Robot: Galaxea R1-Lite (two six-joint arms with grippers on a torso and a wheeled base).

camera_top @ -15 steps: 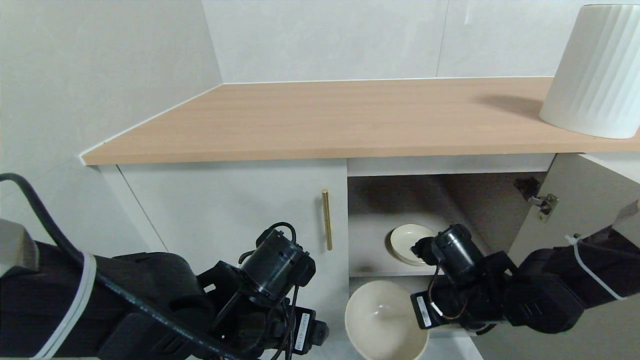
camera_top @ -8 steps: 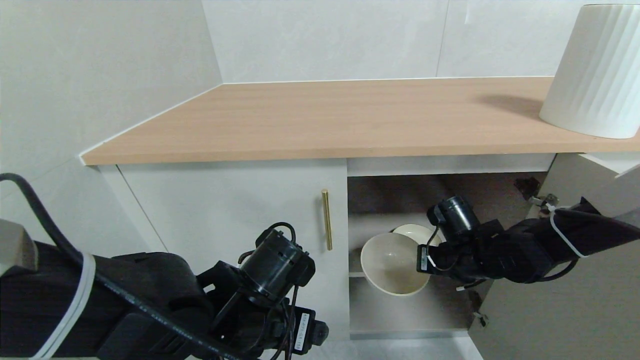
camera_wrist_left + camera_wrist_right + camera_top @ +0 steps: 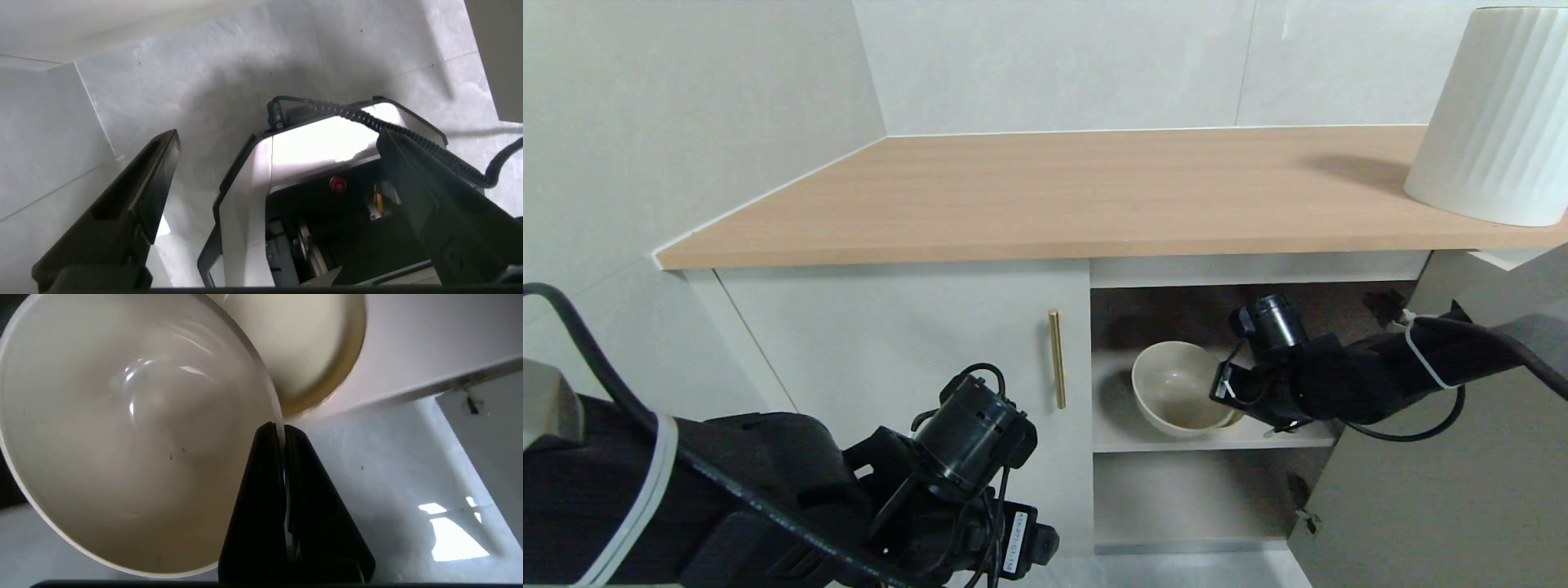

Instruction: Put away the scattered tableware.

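Since your left arm sits lowest and nearest, start there: the left gripper (image 3: 278,143) hangs in front of the closed cabinet door (image 3: 890,343). Its fingers (image 3: 131,204) are spread wide with nothing between them. From the head view its tips are hidden behind the wrist.

Farther in, your right arm reaches through the open half of the cabinet. The right gripper (image 3: 1227,394) is clamped on the rim of the cream bowl (image 3: 1176,396). In the right wrist view both dark fingers show, one on each side of the rim. The bowl is tilted, its mouth turned toward you, over the upper shelf (image 3: 1160,438).

Just behind and under it lies a cream plate (image 3: 323,343), mostly covered in the head view; only a sliver (image 3: 1232,420) shows beside the gripper. Whether the bowl touches the plate or the shelf you cannot tell.

The open door (image 3: 1462,490) hangs to the right, cut off by the frame. A brass handle (image 3: 1055,359) runs down the closed door's edge.

Above, on the wooden countertop (image 3: 1094,196), a white ribbed vessel (image 3: 1494,122) stands at the far right, partly out of frame.
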